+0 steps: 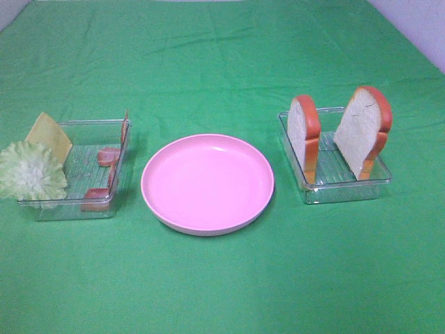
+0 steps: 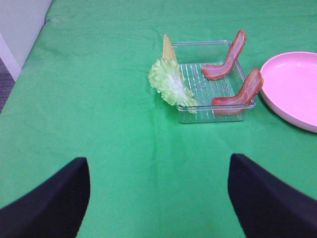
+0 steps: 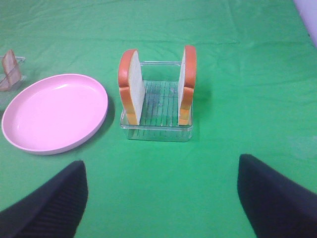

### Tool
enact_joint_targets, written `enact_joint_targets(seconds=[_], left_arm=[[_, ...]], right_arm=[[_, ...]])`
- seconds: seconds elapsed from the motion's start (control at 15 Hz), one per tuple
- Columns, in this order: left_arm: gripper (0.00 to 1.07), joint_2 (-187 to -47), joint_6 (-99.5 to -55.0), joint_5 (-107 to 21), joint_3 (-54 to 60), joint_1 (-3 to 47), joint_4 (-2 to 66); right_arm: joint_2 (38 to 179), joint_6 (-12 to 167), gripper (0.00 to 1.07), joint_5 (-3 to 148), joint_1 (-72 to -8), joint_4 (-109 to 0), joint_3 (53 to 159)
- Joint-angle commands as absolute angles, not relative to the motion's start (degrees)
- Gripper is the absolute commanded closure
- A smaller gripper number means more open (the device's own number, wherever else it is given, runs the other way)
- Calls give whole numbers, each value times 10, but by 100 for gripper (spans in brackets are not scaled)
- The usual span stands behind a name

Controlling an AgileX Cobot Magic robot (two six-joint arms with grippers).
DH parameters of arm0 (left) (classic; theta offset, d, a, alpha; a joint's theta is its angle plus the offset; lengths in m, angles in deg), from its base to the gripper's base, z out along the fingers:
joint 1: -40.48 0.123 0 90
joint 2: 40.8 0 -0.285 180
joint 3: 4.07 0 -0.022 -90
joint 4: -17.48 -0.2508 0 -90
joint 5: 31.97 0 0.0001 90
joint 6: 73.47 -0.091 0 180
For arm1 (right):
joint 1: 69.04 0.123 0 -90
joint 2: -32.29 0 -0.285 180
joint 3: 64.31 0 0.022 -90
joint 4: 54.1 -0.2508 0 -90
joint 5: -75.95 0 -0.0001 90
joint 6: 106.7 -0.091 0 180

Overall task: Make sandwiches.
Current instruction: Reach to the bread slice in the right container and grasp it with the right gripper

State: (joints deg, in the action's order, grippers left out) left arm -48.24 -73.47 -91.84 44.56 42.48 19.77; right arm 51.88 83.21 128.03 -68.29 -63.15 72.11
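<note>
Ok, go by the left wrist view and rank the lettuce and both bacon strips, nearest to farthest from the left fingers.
1. Lettuce, on the tray's near outer corner, and front bacon strip, near corner by the plate: too close to call.
2. Rear bacon strip, leaning toward the tray's far wall.

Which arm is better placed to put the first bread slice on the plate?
Right, probably: the bread slices stand in the clear tray on its side, before the open right tool.
</note>
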Motion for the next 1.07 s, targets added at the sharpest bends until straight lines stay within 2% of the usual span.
enact_joint_targets(seconds=[0.07,0.33,0.53,1.07], left_arm=[[33,-473,-735,-911,447,425,199],[33,-473,-735,-911,447,425,199],[33,-473,-735,-911,447,425,199],[33,-473,-735,-911,447,425,199]], right_arm=[[677,828,31,1258,-685,-630,784],[847,821,31,1260,-685,-663,863],[1016,818,31,1317,-685,-708,966],[1329,803,31,1431,-678,-709,1220]])
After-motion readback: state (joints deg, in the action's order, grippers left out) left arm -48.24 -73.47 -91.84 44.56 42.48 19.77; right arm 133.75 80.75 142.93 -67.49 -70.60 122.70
